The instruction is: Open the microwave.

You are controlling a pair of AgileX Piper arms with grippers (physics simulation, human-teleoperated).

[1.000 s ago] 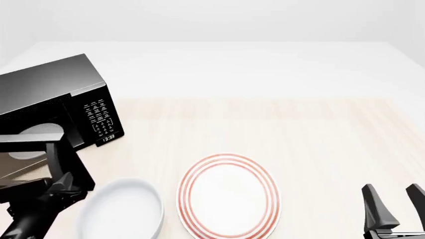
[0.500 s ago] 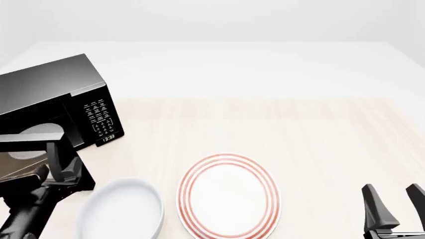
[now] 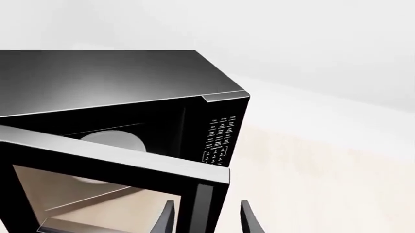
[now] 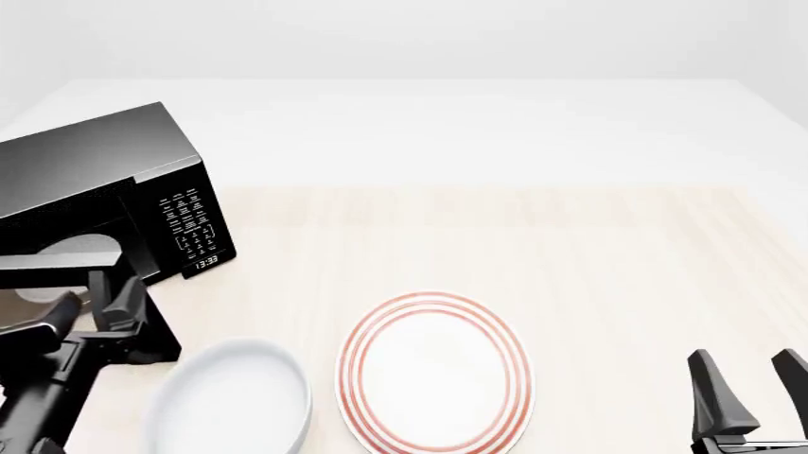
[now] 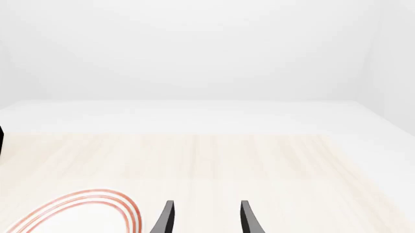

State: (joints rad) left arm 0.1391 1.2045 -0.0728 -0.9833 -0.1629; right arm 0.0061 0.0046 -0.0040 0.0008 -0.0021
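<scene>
The black microwave (image 4: 101,161) stands at the table's left, with its keypad panel (image 4: 189,222) facing me. Its windowed door (image 4: 26,317) hangs swung out toward me, and the pale turntable (image 4: 76,248) shows inside. My left gripper (image 4: 95,301) is open. In the left wrist view (image 3: 206,221) its fingers stand either side of the door's (image 3: 97,194) free edge, and I cannot tell if they touch it. My right gripper (image 4: 747,390) is open and empty low at the front right, also in its wrist view (image 5: 206,221).
A white bowl (image 4: 234,397) sits at the front left, just right of my left arm and near the door's lower corner. A white plate with red rings (image 4: 433,372) lies at the front centre and shows in the right wrist view (image 5: 77,213).
My left gripper has moved forward and up along the door's free edge, toward the microwave body. The door's position looks about the same. The right arm has not moved.
</scene>
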